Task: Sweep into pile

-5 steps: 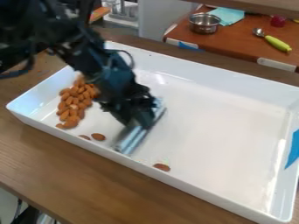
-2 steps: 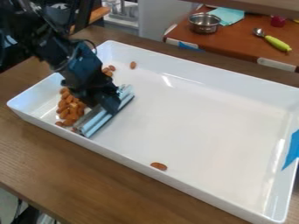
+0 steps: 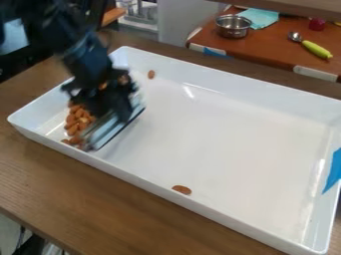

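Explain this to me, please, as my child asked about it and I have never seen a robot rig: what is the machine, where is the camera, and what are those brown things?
The black machine is a robot arm, entering from the upper left. The view comes from a fixed camera looking down at a slant. At the arm's lower end, its gripper appears to hold a pale, straight-edged tool, probably for sweeping. The brown things look like almonds: a pile at the left end of a white tray, and strays by its far wall and near wall. The tray sits on a wooden table. Behind, on another surface, stands a metal pot.
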### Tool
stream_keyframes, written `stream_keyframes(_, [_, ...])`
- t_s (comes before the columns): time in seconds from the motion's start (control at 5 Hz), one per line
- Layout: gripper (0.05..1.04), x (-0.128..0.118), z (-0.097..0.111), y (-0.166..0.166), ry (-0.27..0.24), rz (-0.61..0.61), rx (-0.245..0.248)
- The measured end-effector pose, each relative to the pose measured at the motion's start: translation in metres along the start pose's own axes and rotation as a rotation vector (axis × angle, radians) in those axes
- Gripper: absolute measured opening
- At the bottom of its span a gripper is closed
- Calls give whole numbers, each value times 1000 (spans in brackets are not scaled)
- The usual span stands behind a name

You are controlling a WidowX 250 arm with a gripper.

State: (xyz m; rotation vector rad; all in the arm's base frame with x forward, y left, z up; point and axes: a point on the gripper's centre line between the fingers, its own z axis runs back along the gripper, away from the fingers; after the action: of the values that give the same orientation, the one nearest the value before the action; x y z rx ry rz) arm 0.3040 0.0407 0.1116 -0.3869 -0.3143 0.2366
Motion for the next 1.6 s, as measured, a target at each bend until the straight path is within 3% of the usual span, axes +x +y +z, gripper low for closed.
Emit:
stream_keyframes(0.2, [376,17,14,-57,13,72,-73])
stream_keyframes(0.4, [376,14,9,-94,36,117,-117])
stream_keyframes(0.6, [376,-1,-15,-136,15,87,-107])
stream_keyframes(0.8, [376,-31,-54,-152,-10,52,-48])
stream_keyframes(1.0, [376,-42,-75,-141,-52,34,-15])
stream_keyframes(1.2, [376,-42,-78,-128,-81,16,-20])
stream_keyframes(1.4, [376,-39,-69,-104,-83,0,-22])
stream_keyframes(1.6, [376,-32,-57,-72,-61,-14,6])
